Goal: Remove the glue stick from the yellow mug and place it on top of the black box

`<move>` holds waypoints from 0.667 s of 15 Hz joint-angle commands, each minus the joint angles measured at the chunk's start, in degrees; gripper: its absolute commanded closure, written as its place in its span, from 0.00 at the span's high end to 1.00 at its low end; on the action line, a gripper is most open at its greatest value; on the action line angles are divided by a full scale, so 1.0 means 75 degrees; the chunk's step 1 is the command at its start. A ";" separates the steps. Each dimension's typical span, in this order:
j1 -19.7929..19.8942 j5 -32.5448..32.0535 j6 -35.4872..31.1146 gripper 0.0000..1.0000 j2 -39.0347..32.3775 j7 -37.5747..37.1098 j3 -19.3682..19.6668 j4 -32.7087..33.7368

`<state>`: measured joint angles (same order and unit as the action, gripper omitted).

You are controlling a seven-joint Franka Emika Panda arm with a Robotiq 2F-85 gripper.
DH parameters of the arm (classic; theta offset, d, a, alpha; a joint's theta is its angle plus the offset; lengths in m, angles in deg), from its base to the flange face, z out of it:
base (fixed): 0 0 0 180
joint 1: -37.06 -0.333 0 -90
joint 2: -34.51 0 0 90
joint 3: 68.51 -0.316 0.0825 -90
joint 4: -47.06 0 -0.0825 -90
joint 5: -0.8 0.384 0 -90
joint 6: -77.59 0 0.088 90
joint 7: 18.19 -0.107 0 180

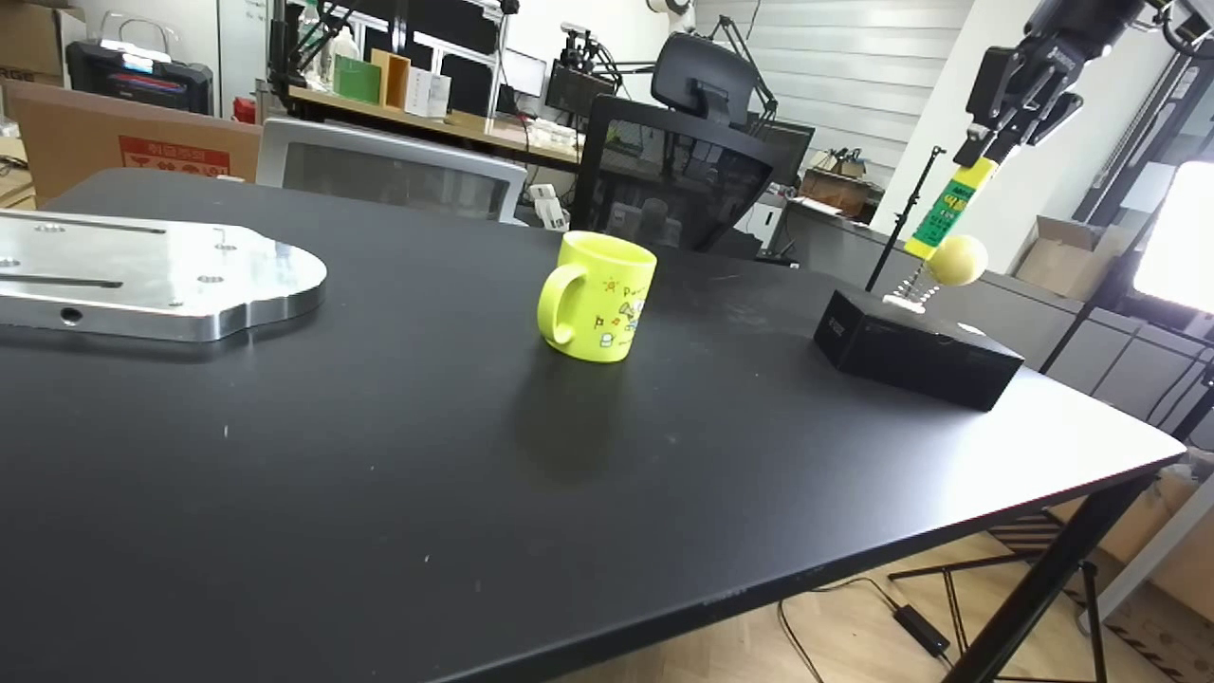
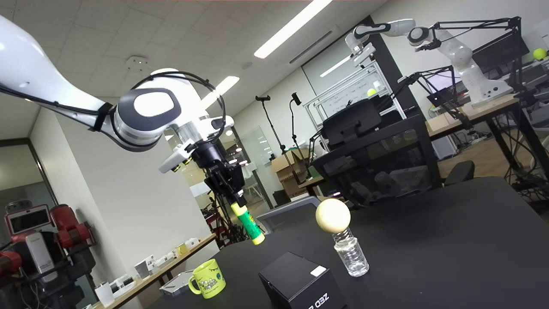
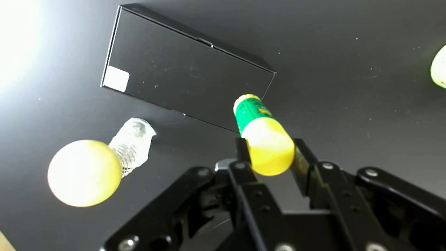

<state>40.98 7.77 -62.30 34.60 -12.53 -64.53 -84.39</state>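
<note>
My gripper [image 1: 986, 159] is shut on the upper end of the glue stick [image 1: 947, 212], a slim cylinder with yellow ends and a green label. In both exterior views the glue stick [image 2: 249, 224] hangs tilted in the air, apart from the black box. In the wrist view the glue stick [image 3: 253, 111] overlaps the right end of the black box [image 3: 184, 69]. The black box [image 1: 915, 351] lies on the table near its edge; it also shows in an exterior view [image 2: 296, 274]. The yellow mug [image 1: 604, 296] stands upright, away from the gripper; only its edge shows in the wrist view [image 3: 439, 68].
A pale yellow ball [image 2: 333, 215] on a clear bottle [image 2: 352, 256] stands beside the black box; the ball also shows close to the gripper in the wrist view [image 3: 84, 173]. A metal plate [image 1: 161, 270] lies on the table. Chairs [image 1: 678, 171] stand at the table's edge.
</note>
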 commanded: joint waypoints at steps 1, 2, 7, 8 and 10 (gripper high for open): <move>0.0060 -0.0016 -0.0214 0.08 0.0046 -0.0430 0.0068 -0.0336; 0.0087 -0.0135 -0.0210 0.08 -0.0012 -0.0545 0.0101 -0.0336; 0.0269 -0.0633 0.0366 0.08 -0.0453 -0.0937 0.0319 -0.0051; 0.0292 -0.0799 0.0411 0.08 -0.0520 -0.1046 0.0365 -0.0019; 0.0322 -0.1174 0.0652 0.08 -0.0657 -0.1326 0.0450 0.0101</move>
<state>43.01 2.71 -60.70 31.19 -17.84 -61.80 -86.06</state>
